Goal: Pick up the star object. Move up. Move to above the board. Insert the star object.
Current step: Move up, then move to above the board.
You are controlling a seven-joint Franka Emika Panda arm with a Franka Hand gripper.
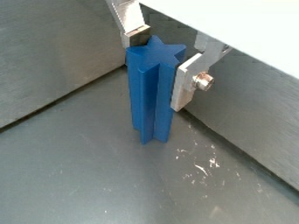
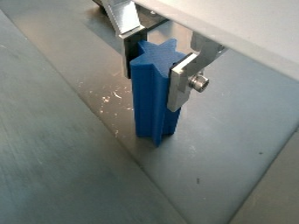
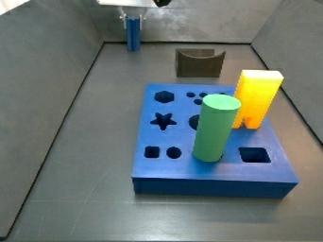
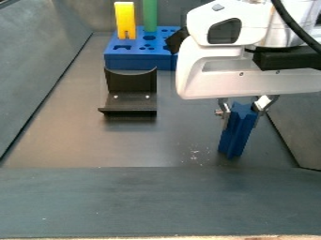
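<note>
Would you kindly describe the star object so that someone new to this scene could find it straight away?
Start at the board, the wide blue slab carrying a green cylinder and a yellow-orange block. Look past the dark arch block to the far corner, where the hand sits. Between its fingers stands the star object: a slim blue ridged prism, standing off the board.

Blue star object — silver-fingered gripper
</note>
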